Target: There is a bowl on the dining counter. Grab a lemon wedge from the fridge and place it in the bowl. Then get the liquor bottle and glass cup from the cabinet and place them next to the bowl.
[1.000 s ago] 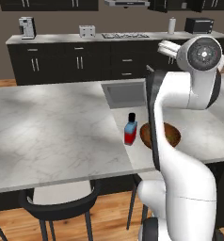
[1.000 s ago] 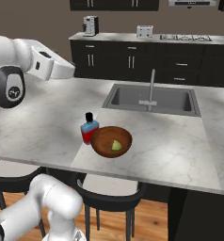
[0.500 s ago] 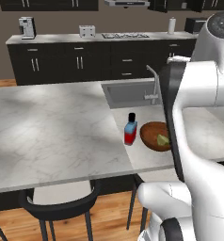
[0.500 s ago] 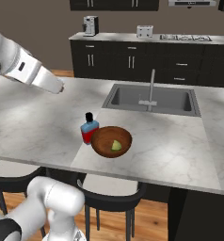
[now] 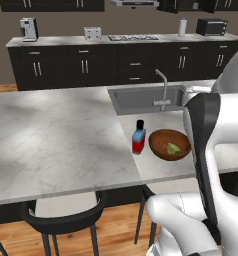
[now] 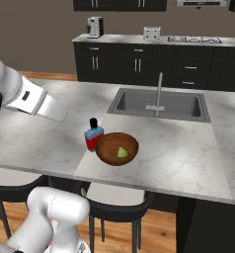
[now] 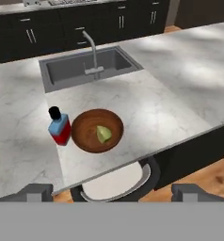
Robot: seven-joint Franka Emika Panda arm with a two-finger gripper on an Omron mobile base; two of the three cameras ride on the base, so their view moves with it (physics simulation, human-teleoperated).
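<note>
The reddish-brown bowl (image 5: 169,145) (image 6: 117,148) (image 7: 97,130) rests on the marble dining counter (image 5: 56,140) near its front edge, with the lemon wedge (image 5: 173,148) (image 6: 121,152) (image 7: 103,134) inside. The liquor bottle (image 5: 139,137) (image 6: 94,134) (image 7: 59,126) stands upright, touching or almost touching the bowl's left side. My gripper (image 7: 113,192) hangs open and empty, high over the counter's near edge and well away from both. Black upper cabinet (image 5: 51,4) bottoms line the back wall. The glass cup and fridge are out of view.
A steel sink (image 5: 143,97) with a faucet (image 5: 163,90) lies behind the bowl. Black stools (image 5: 66,215) (image 6: 119,207) stand under the counter's front edge. The rear counter (image 5: 66,40) carries a coffee machine (image 5: 27,29), toaster (image 5: 92,33) and microwave (image 5: 211,26).
My arm has dipped slightly lower, still away from the bowl. The bowl, lemon wedge and bottle have stayed put.
</note>
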